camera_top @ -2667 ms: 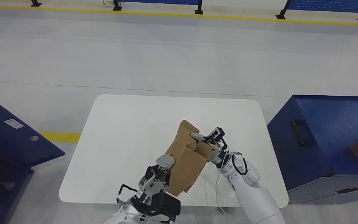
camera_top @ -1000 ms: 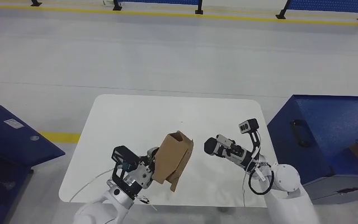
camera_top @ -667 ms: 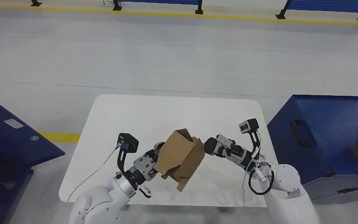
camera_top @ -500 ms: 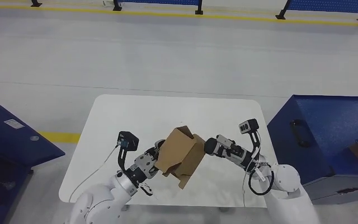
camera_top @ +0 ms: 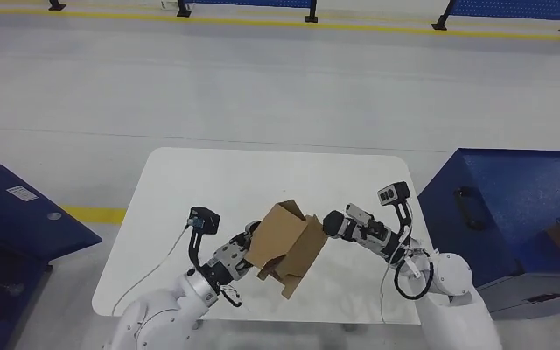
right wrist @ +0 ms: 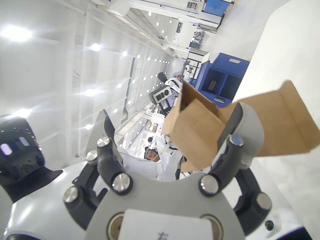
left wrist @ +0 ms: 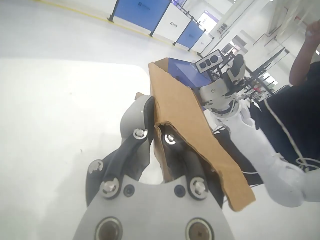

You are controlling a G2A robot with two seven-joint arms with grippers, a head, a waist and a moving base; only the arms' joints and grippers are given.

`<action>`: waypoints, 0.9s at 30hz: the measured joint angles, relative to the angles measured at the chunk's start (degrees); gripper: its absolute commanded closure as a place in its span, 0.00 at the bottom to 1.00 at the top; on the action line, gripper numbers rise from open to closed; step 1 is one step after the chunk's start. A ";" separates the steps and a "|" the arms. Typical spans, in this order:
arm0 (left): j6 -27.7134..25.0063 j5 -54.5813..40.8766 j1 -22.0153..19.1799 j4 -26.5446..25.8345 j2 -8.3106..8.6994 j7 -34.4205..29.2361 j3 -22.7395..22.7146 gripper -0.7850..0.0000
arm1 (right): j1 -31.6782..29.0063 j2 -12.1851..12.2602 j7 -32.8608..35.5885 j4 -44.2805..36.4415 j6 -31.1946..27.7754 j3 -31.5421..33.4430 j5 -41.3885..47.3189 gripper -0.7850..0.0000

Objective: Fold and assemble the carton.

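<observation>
A brown cardboard carton (camera_top: 284,241) is held partly opened above the near middle of the white table (camera_top: 219,184), with loose flaps hanging below it. My left gripper (camera_top: 249,255) is shut on the carton's left edge; in the left wrist view its fingers (left wrist: 147,116) pinch a panel of the carton (left wrist: 180,106). My right gripper (camera_top: 331,226) is at the carton's right side. In the right wrist view this gripper (right wrist: 172,109) is open, fingers wide apart, with the carton (right wrist: 197,131) between them and a flap lying against one finger (right wrist: 237,121).
A blue bin (camera_top: 490,219) stands just off the table's right edge, and another blue unit (camera_top: 35,219) off its left. The table's far half is bare white surface.
The left arm has turned the carton, and it has opened from nearly flat into a box shape. The right gripper, which held it earlier, now stands open against its right side.
</observation>
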 measured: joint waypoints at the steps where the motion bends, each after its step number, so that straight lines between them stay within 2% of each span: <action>1: 2.86 -4.59 -0.97 -0.03 -0.13 -2.00 -0.41 1.00 | 1.08 0.15 2.06 1.70 0.61 0.80 2.17 0.00; 6: 19.49 -30.20 -6.69 2.29 -0.65 -12.52 -3.66 1.00 | 8.02 1.20 13.20 11.73 7.51 4.38 10.98 0.00; 9: 26.96 -39.32 -9.22 5.08 -0.75 -15.46 -4.08 1.00 | 12.00 1.77 19.08 16.93 13.38 4.27 12.87 0.00; 12: 32.21 -43.29 -11.25 7.75 -0.91 -16.67 -2.31 1.00 | 15.62 1.99 23.99 21.70 19.29 1.98 13.87 0.00; 18: 39.75 -50.21 -14.67 12.15 -1.31 -17.43 0.50 1.00 | 20.88 1.53 29.39 28.98 23.51 -4.99 14.29 0.00; 23: 42.22 -54.69 -15.62 13.86 -1.28 -17.58 0.42 1.00 | 22.00 1.72 29.34 29.78 23.90 -10.14 14.64 0.00; 27: 43.74 -56.09 -15.93 14.98 -1.06 -16.77 0.40 1.00 | 21.83 2.52 29.34 28.78 26.26 -13.75 18.21 0.02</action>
